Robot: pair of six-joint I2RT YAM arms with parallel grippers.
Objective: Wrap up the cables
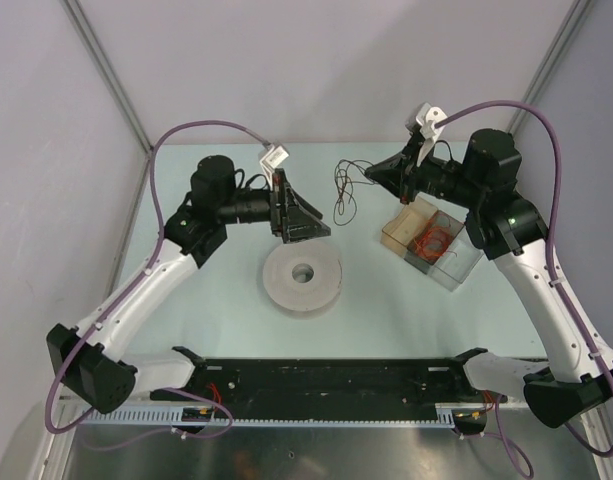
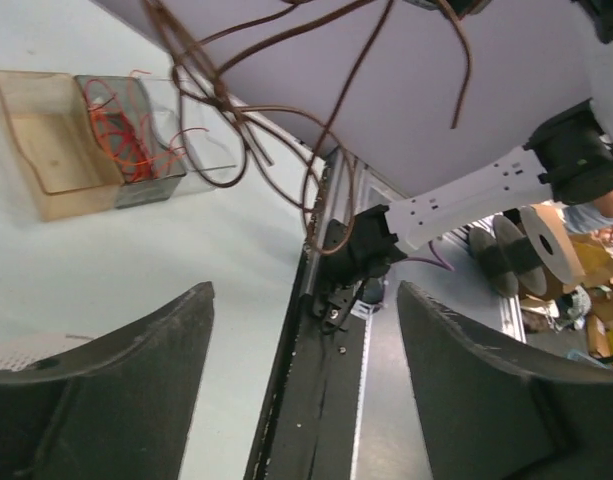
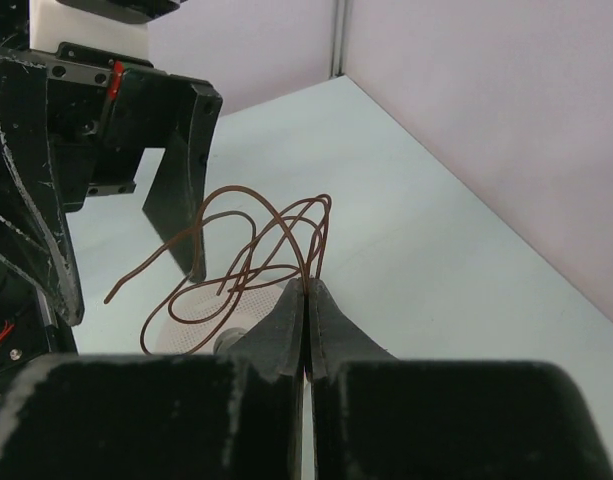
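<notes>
White perforated spool (image 1: 302, 272) lies flat on the table, near the left gripper (image 1: 304, 222), whose jaws gape wide on nothing. Further right, the thin brown cable (image 3: 309, 262) dangles in loose loops, pinched in the closed right gripper (image 1: 372, 172), beside clear boxes (image 1: 401, 228).

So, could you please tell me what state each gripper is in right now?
Left gripper: open, holding nothing.
Right gripper: shut on the thin brown cable.
</notes>
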